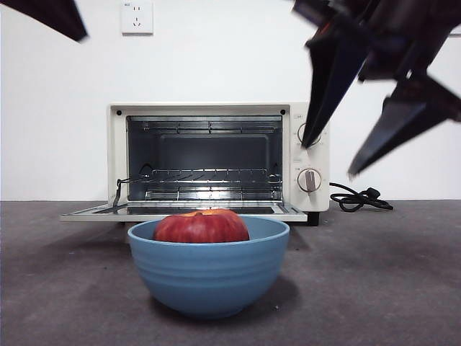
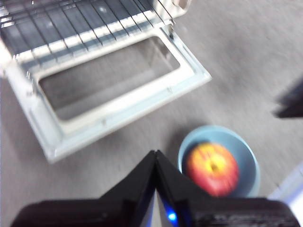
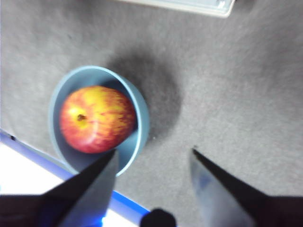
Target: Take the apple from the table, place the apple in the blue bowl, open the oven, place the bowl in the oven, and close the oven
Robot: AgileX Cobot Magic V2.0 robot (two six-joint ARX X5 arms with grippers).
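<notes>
The red apple (image 1: 202,227) lies inside the blue bowl (image 1: 209,277), which stands on the table (image 1: 389,288) just in front of the oven (image 1: 117,151). The oven door (image 1: 180,211) is folded down flat and the wire rack inside shows. My right gripper (image 1: 330,158) hangs open, high and to the right of the bowl; its wrist view shows the bowl (image 3: 139,118) and apple (image 3: 97,118) beside one jaw, with nothing between the jaws (image 3: 154,153). My left gripper (image 2: 155,153) is shut and empty, held above the bowl (image 2: 246,151), apple (image 2: 213,168) and open door (image 2: 128,106).
A black cord (image 1: 356,198) lies coiled on the table to the right of the oven. A wall socket (image 1: 137,18) sits on the white wall behind. The left arm shows as a black tip (image 1: 50,18) at the top left corner.
</notes>
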